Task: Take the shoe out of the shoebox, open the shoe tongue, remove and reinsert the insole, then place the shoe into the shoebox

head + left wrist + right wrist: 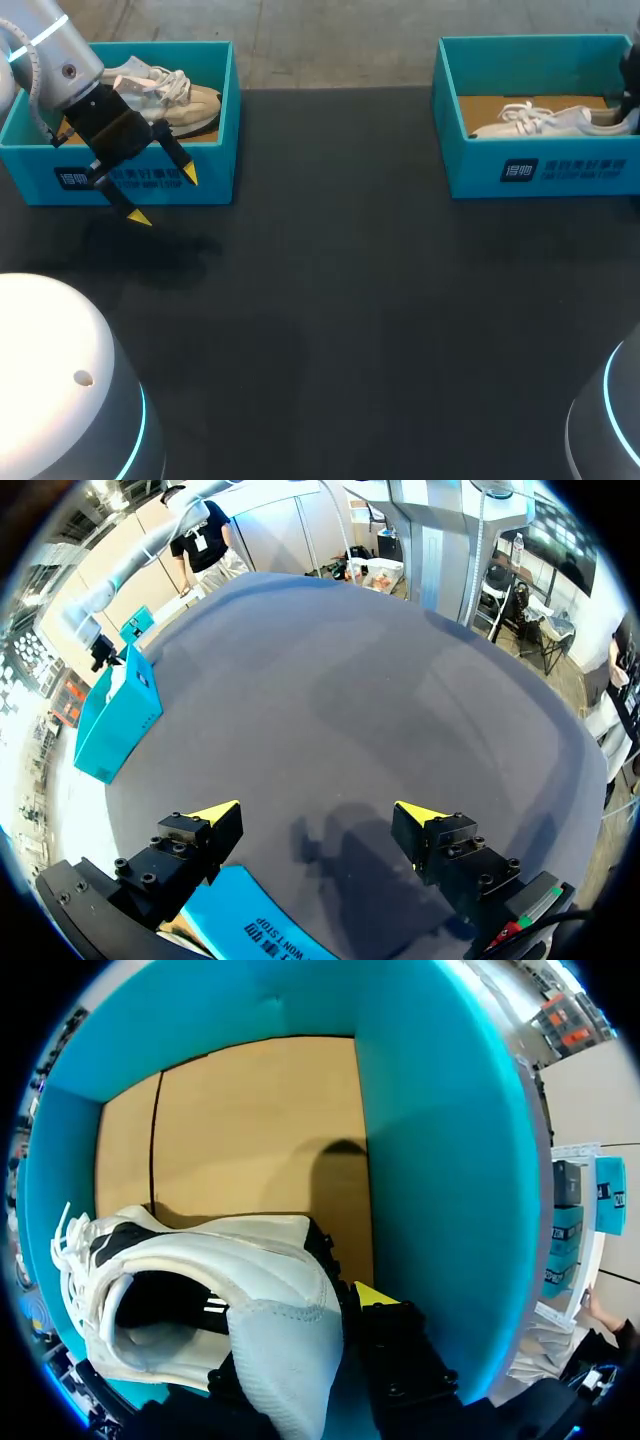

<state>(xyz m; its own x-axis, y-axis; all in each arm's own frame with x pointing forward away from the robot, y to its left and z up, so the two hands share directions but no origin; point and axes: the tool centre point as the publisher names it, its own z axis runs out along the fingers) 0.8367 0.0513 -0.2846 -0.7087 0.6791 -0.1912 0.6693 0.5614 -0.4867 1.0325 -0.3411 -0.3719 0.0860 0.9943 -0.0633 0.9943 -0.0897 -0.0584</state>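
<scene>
Closest of all, seen from the right wrist, is the heel of the white shoe (230, 1290), bulging right up against the right gripper (390, 1345). Whether that gripper has actually closed on the heel I cannot tell, as the shoe hides too much of it. The shoe lies on its sole in the right shoebox (540, 170), heel near the end wall. Putting it in looks like the job in hand. I'd want the right gripper to open next and let go of the shoe in the box. Across the table (350, 300), the left gripper (165, 197) hangs with jaws spread, holding nothing, before the left shoebox (215, 165), which holds another shoe (180, 95).
</scene>
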